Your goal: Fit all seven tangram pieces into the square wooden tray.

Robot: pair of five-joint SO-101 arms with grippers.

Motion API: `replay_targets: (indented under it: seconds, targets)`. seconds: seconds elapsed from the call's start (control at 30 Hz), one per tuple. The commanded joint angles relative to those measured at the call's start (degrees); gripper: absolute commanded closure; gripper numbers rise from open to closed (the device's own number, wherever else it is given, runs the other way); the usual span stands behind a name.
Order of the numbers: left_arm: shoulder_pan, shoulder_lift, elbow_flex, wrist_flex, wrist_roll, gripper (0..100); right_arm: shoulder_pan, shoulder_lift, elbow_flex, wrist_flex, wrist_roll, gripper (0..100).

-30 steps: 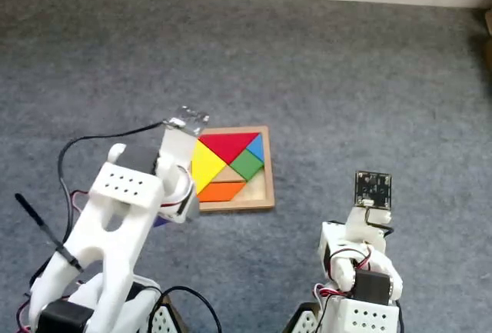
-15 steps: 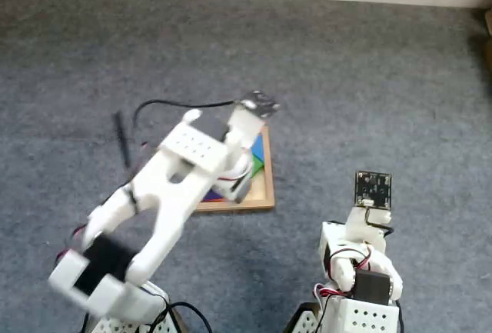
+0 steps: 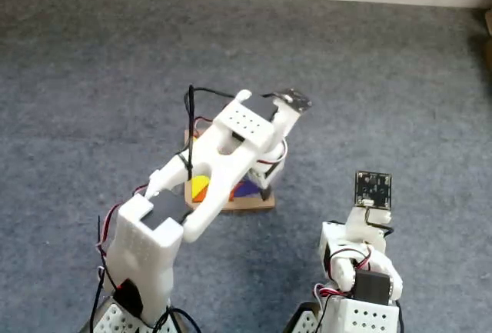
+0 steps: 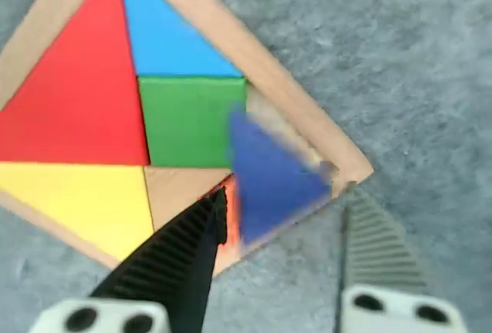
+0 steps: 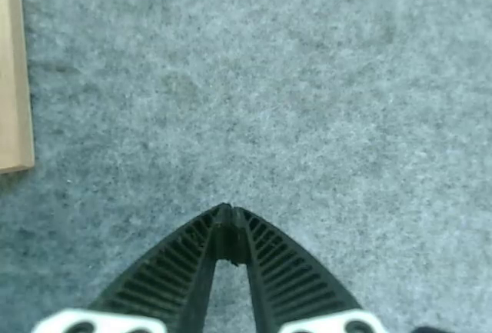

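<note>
The square wooden tray (image 4: 296,102) holds a red triangle (image 4: 69,94), a light blue triangle (image 4: 165,37), a green square (image 4: 192,121) and a yellow triangle (image 4: 84,194); an orange piece (image 4: 231,221) peeks out beside one finger. My left gripper (image 4: 284,194) hangs over the tray's corner, open around a dark blue triangle (image 4: 269,179), which looks blurred. In the high view the left arm (image 3: 231,148) covers most of the tray (image 3: 250,204). My right gripper (image 5: 229,233) is shut with nothing in it, low over the carpet to the right of the tray's edge (image 5: 11,79).
Grey carpet (image 3: 384,64) covers the whole table, with open room behind and to the right of the tray. The right arm (image 3: 361,271) stands folded at the front right. A black cable (image 3: 192,118) loops over the left arm.
The left arm has swung from the tray's left side to the right, out over the tray, carrying the dark blue triangle. The right arm has kept still.
</note>
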Motion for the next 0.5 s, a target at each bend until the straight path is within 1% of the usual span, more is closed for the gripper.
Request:
replay_targets:
  seconds: [0.0,0.17,0.27,0.47]
  targets:
    - [1.8,0.48,-5.85,3.16,1.85,71,0.75,-0.66,3.91,-1.27,0.62,99.3]
    - [1.45,0.57,-8.04,3.96,2.11,71,0.75,-0.66,3.91,-1.27,0.62,99.3]
    - [0.04,0.57,-8.48,4.04,2.11,71,0.75,-0.66,3.91,-1.27,0.62,99.3]
    - [-2.68,1.01,-8.4,3.52,1.76,80,0.75,-0.66,3.91,-1.27,0.62,99.3]
